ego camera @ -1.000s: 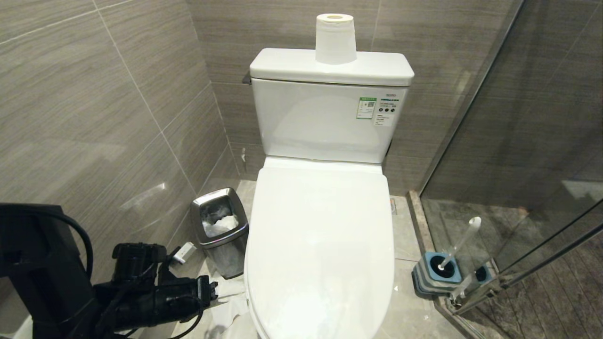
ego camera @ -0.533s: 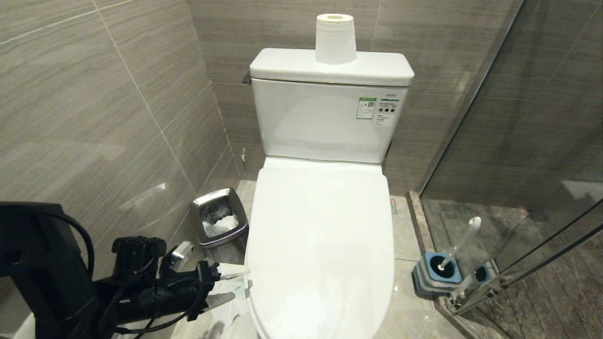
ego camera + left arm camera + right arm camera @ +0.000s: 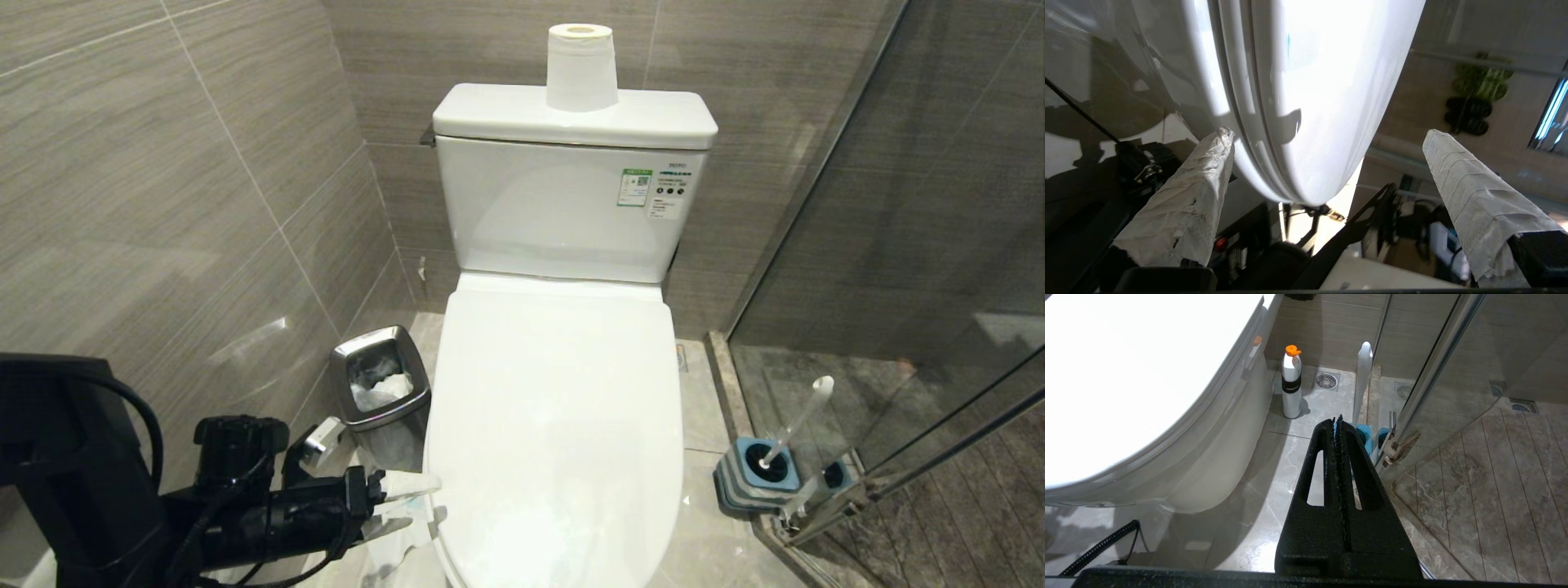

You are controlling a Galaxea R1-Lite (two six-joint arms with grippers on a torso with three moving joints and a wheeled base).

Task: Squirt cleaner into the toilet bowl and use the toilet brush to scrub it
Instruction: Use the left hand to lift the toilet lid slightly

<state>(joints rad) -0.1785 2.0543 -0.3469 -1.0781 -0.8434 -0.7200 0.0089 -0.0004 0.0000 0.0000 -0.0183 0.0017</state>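
Our left tool [image 3: 408,506] has spread its taped fingers [image 3: 1184,204] apart at the toilet bowl [image 3: 555,425] lid's front-left edge, gripping nothing; right tool [image 3: 1337,420] pressed together, empty.

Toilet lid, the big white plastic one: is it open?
No, the white plastic toilet lid lies flat, covering the whole bowl below the tank.

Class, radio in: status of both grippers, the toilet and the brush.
Left gripper open at closed toilet lid's front edge. Right gripper shut, empty. Toilet brush in its holder. Lid covers bowl.
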